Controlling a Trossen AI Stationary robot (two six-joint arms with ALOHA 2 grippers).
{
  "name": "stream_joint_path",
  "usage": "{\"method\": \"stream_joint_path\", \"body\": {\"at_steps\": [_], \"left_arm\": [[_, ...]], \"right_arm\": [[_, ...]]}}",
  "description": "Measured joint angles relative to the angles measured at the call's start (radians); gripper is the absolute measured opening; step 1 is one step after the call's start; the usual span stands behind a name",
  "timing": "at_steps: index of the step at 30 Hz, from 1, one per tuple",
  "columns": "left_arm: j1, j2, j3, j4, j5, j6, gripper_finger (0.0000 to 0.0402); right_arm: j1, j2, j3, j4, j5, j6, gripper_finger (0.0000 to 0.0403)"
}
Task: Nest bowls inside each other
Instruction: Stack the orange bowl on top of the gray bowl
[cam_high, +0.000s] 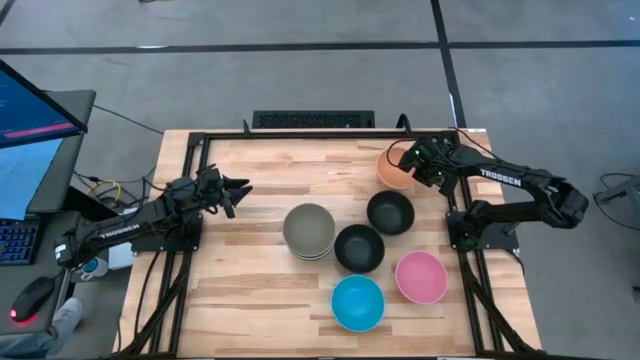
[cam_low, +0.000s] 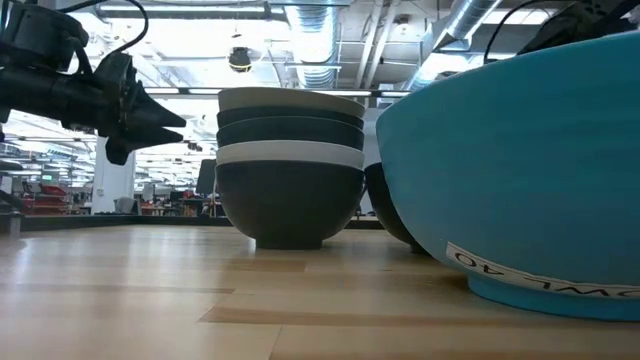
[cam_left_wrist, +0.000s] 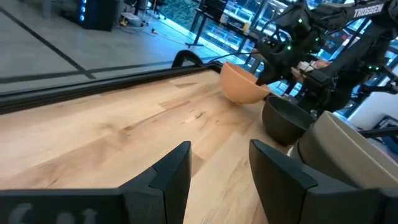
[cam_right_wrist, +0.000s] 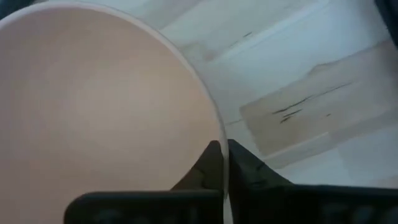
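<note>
Wrist footage alone reveals the right gripper jaws clenched across the orange bowl rim, while left gripper jaws hang released.

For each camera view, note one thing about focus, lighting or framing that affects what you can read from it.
High view: even light, all sharp. Low view: the blue bowl looms large, hiding bowls behind; bright ceiling lights backlight the stack. Left wrist view: the left gripper is soft-edged. Right wrist view: the orange bowl fills the left half of the frame, washed pale, its rim between the right gripper fingers.
</note>
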Motion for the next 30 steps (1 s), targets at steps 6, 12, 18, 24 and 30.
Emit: {"method": "stream_joint_path", "body": {"at_steps": [6,12,18,24,30], "left_arm": [[0.000,0.000,0.000,0.000,-0.002,-0.018,0.0153],[0.000,0.000,0.000,0.000,-0.002,-0.019,0.0153],[0.000,0.000,-0.001,0.001,-0.003,-0.019,0.0153],[0.000,0.000,-0.001,0.001,-0.003,-0.020,0.0153],[0.000,0.000,-0.001,0.001,-0.009,-0.023,0.0153]], "right_arm": [[0.008,-0.021,0.075,-0.033,-0.019,-0.027,0.0021],[0.081,-0.021,0.233,-0.156,-0.018,-0.063,0.0015],[0.259,-0.018,0.436,-0.305,0.026,-0.033,0.0028],[0.465,-0.011,0.577,-0.315,0.097,0.050,0.0011],[0.648,0.073,0.653,-0.316,0.112,0.129,0.0023]]}}
